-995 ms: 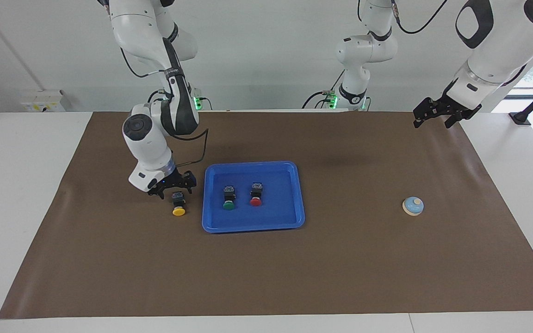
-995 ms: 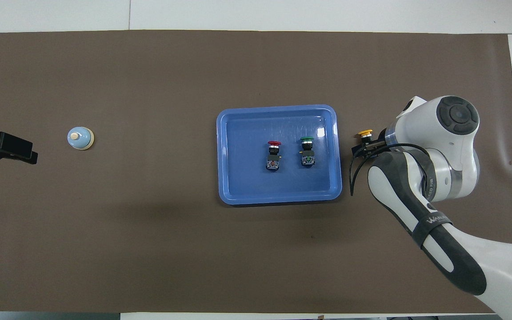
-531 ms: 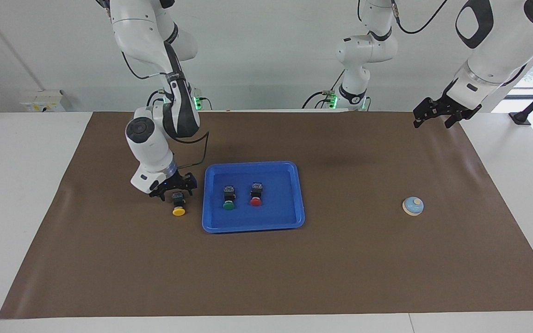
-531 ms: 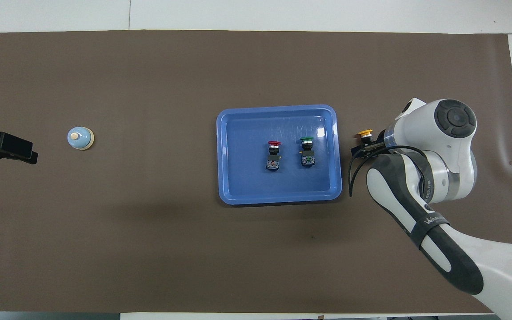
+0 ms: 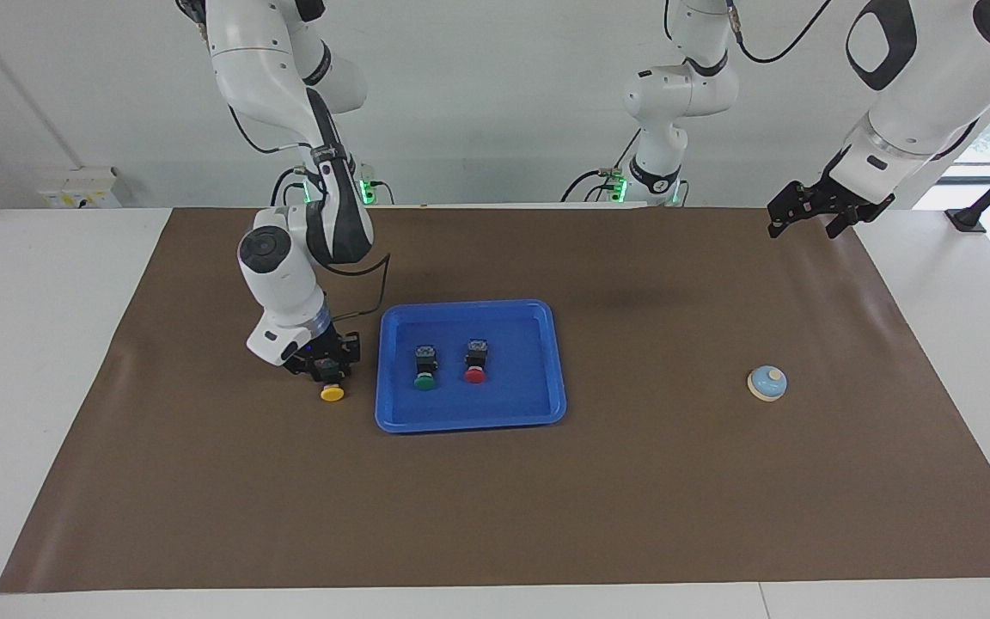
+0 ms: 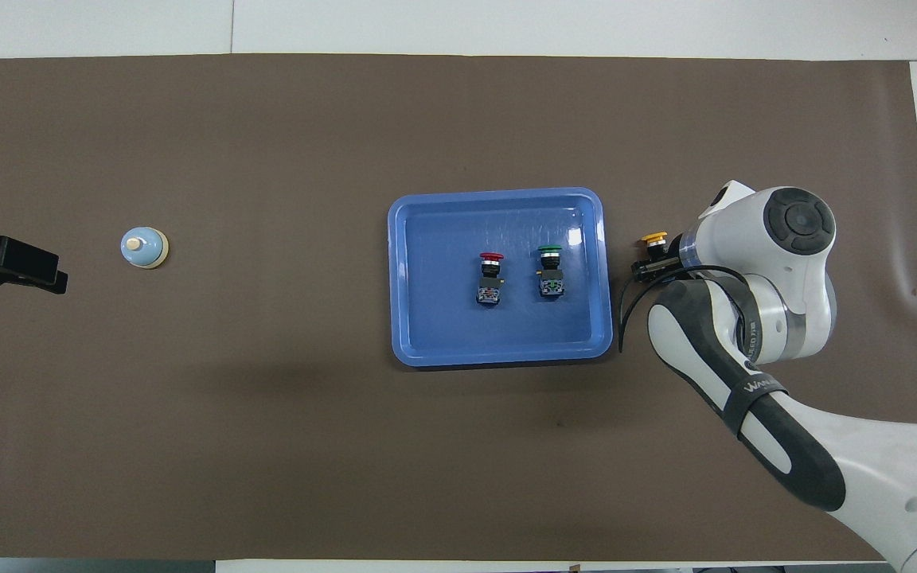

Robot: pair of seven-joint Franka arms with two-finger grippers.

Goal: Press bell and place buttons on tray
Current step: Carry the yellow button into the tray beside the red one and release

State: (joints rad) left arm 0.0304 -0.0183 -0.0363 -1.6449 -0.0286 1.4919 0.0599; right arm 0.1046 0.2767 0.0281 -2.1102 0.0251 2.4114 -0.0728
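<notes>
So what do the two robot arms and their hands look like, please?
Both arms are glossy white with rounded segments, dark grey round joint caps and dark grey panels. The right arm has a thin black cable looping beside its wrist, a silver wrist ring and white lettering on a dark panel. The right hand and left hand are black and angular. Green lights glow at two bases.

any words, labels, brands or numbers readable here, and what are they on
"WANA...": white letters on the dark band of the right arm in the overhead view; the end is cut off by the arm's curve, so the whole word cannot be read.
Wall box by the right arm's end of the table: marks too small to read.
Green button, red button, yellow button, bell, tray: no readable text.
</notes>
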